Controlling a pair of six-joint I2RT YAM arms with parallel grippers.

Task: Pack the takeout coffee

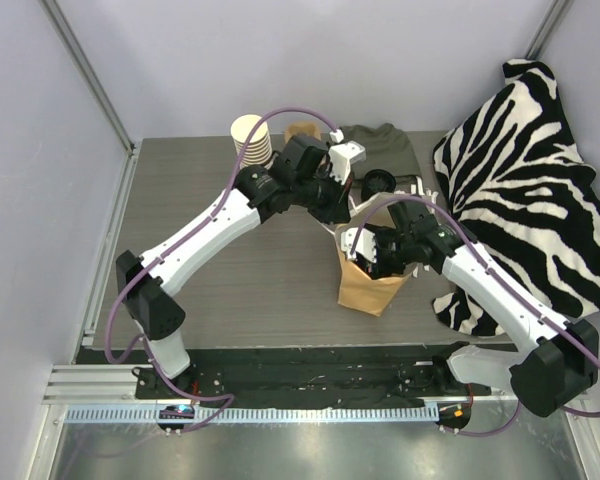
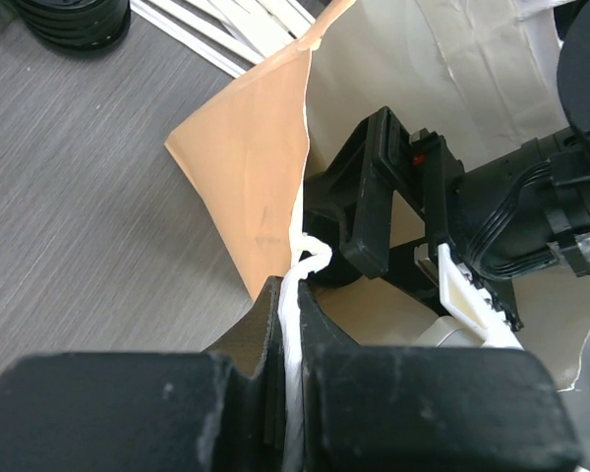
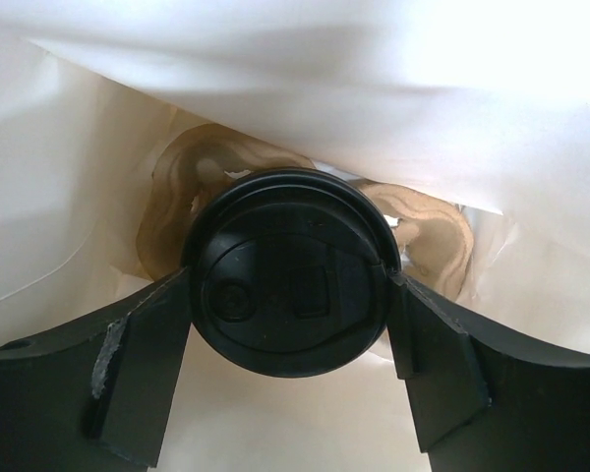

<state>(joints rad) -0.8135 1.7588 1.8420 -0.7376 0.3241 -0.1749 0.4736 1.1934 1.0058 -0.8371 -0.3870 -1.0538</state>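
Ideally, while the bag handle (image 2: 315,258) is pinched by the left gripper (image 2: 291,305), the takeout coffee (image 3: 275,231) is released upright by the right gripper (image 3: 287,287), whose jaws flank the lid, hold untellable.

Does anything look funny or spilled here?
No. Inside the bag, a tan molded cup carrier shows around the lidded cup. It is not a stain, and I see no spilled coffee or glue.

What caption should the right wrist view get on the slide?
Lidded coffee cup sits between the fingers of the right pincer, inside the white-lined paper bag.
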